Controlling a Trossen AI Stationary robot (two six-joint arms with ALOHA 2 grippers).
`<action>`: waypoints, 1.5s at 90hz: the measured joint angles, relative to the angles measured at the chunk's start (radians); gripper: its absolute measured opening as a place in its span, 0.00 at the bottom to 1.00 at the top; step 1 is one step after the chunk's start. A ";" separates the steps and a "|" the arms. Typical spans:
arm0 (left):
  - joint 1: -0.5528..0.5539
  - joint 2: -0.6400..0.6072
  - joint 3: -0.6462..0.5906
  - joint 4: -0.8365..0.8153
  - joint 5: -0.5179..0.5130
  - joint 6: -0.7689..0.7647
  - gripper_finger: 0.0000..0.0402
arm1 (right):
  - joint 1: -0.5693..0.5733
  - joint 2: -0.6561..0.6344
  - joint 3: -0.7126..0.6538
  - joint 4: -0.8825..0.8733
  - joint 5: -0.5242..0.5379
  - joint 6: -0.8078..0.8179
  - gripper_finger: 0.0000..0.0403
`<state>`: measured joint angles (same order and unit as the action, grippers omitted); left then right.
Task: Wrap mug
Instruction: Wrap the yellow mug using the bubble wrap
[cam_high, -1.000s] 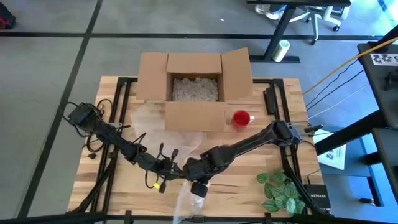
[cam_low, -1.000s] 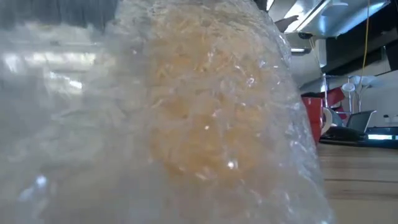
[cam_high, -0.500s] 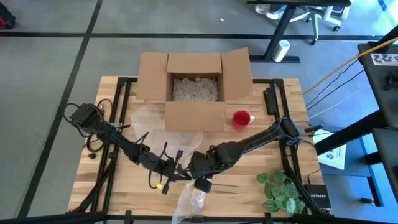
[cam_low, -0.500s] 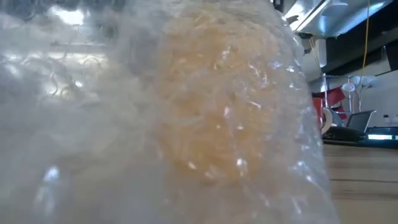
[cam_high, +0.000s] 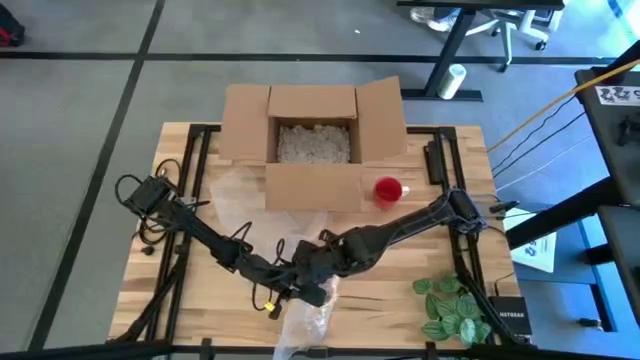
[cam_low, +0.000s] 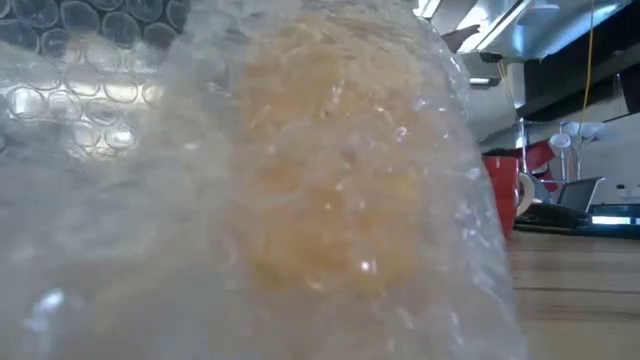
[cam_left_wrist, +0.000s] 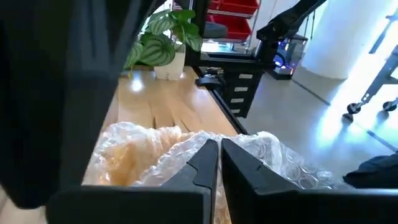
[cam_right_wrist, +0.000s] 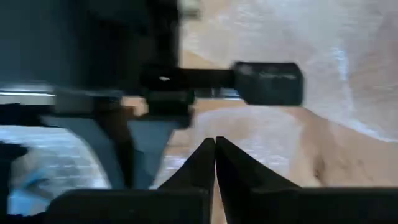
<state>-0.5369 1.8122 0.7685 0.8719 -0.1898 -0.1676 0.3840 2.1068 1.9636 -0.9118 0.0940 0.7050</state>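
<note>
Where the arms meet: front middle of the surface (cam_high: 400, 290), both wrists low over the bundle (cam_high: 312, 322).
Bundle: a lumpy roll of clear bubble wrap at the front edge, its long axis running roughly from the arms toward that edge. Something orange-yellow shows through it in the low view; what it is, I cannot tell.
Mug (cam_high: 388, 189): red, round, upright with its mouth up, bare, just beside the box's front right corner and well apart from the bundle. Which way the handle points is not visible.
Left gripper (cam_left_wrist: 217, 152): jaws pressed together against the wrap; whether a fold is caught between them, I cannot tell.
Right gripper (cam_right_wrist: 214, 149): jaws pressed together, close over wood and wrap.
Box (cam_high: 315, 185): brown cardboard, flaps open, filled with pale packing bits.
Sheet (cam_high: 235, 195): loose clear wrap lying flat in front of the box, toward its left.
Surface: pale wood planks; a leafy plant (cam_high: 450, 305) at the front right.
Room: grey floor, desk legs beyond.
</note>
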 joint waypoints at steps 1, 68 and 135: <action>0.000 0.000 0.001 0.000 0.000 0.003 0.00 | 0.000 0.000 0.000 -0.001 -0.003 0.001 0.00; -0.015 -0.008 0.002 0.004 0.009 0.053 0.04 | 0.036 0.076 -0.003 0.020 -0.166 0.037 0.00; -0.016 -0.196 0.002 -0.405 0.010 -0.016 0.21 | 0.061 0.086 -0.093 0.070 -0.165 0.101 0.00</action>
<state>-0.5533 1.6165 0.7704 0.4669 -0.1802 -0.1835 0.4445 2.1925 1.8711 -0.8413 -0.0709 0.8059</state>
